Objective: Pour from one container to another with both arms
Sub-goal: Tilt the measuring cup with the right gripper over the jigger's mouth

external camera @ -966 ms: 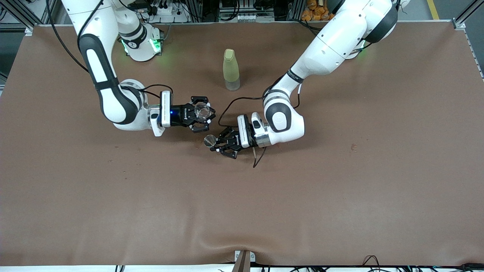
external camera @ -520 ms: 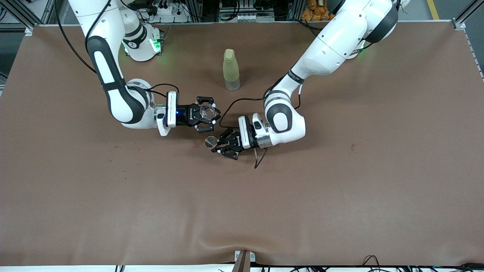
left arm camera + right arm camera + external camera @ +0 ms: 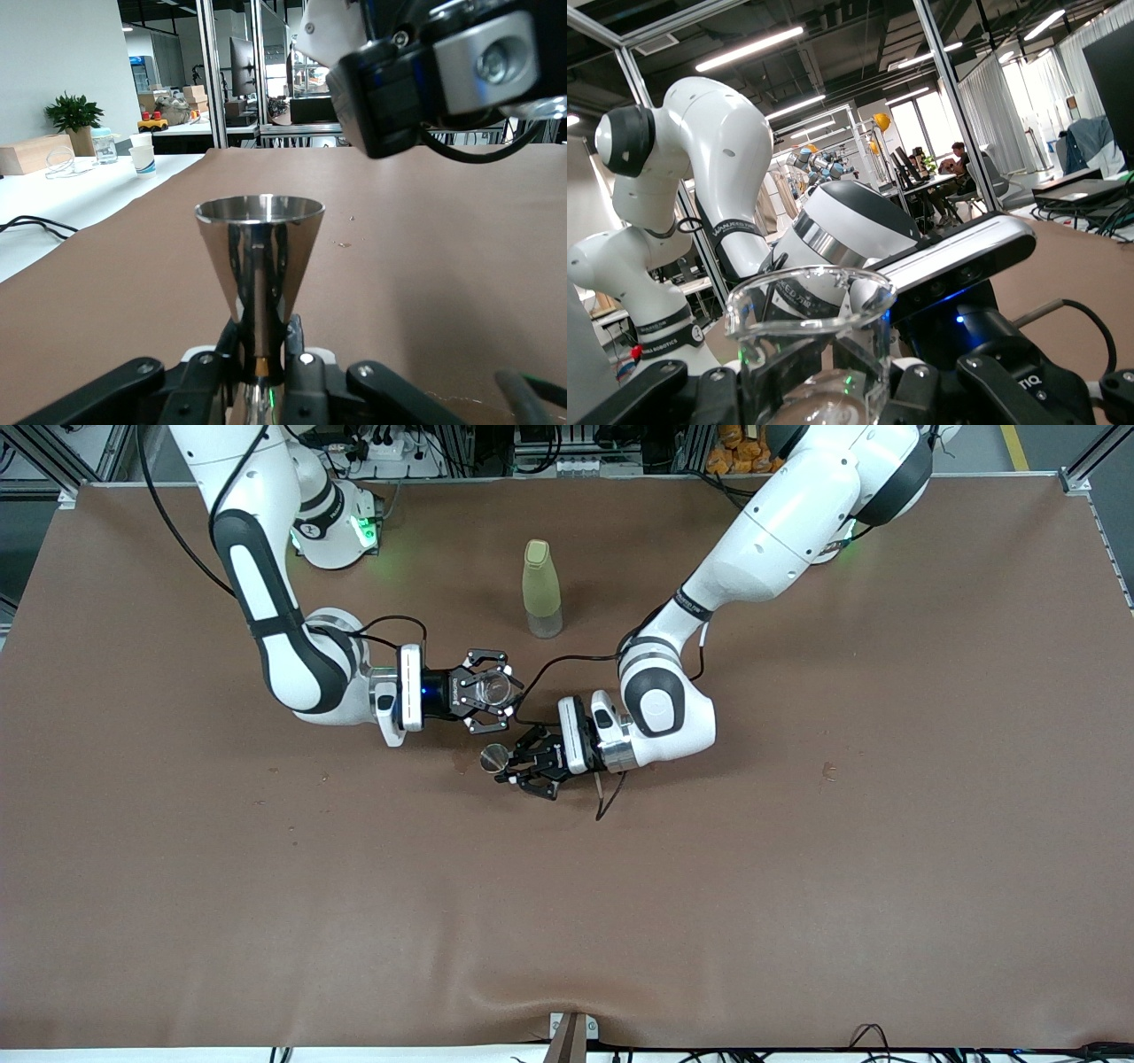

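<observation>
**Both containers gripped, pour not yet begun**

Right pincer [image 3: 490, 691], centre of the front frame, closed around a clear glass beaker [image 3: 493, 687], mouth up. Left pincer [image 3: 523, 763] just below and to the right of it in that frame, closed on the narrow waist of a steel jigger [image 3: 493, 757], its cone upright and level in the left wrist view [image 3: 259, 257]. In the right wrist view, beaker [image 3: 811, 350] filling the lower middle of the frame, slightly tilted; whether any liquid inside, impossible to tell. Jigger's contents equally hidden.

Done so far, judging by the frames: both vessels picked up and brought close together over the brown tabletop [image 3: 797, 868], rims near but apart. Left to do: tip the beaker further over the mouth of the jigger, empty it, then level it again. Beaker already slightly tilted, so pour likely just about to start.

Pale green bottle [image 3: 541, 589] standing upright and capped in the upper middle of the front frame, untouched.
</observation>
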Controlling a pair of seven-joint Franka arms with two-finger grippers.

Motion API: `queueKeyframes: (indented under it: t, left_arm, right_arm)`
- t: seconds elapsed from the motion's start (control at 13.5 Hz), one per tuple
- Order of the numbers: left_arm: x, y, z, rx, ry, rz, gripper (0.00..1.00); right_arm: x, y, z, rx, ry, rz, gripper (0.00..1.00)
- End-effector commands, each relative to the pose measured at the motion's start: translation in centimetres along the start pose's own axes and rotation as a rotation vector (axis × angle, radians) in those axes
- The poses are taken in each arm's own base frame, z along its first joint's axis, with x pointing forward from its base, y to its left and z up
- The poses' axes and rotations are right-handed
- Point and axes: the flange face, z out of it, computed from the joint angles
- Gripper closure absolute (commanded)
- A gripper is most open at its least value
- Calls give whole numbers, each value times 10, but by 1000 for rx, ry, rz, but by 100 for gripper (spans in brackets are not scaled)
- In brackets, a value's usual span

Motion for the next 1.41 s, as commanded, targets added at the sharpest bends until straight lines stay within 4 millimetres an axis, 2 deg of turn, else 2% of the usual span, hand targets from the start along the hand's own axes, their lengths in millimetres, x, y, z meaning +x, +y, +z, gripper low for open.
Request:
queueKeyframes:
  t: [0.0, 0.82, 1.34]
  left_arm:
    - [3, 1, 5, 22, 12, 14, 100]
    - [1, 2, 3, 30, 12, 23, 100]
    - [-4, 6, 2, 41, 14, 5, 100]
  right_arm:
    - [2, -2, 4, -14, 15, 72, 100]
    - [3, -4, 8, -2, 21, 390, 100]
    - [6, -4, 9, -3, 32, 461, 100]
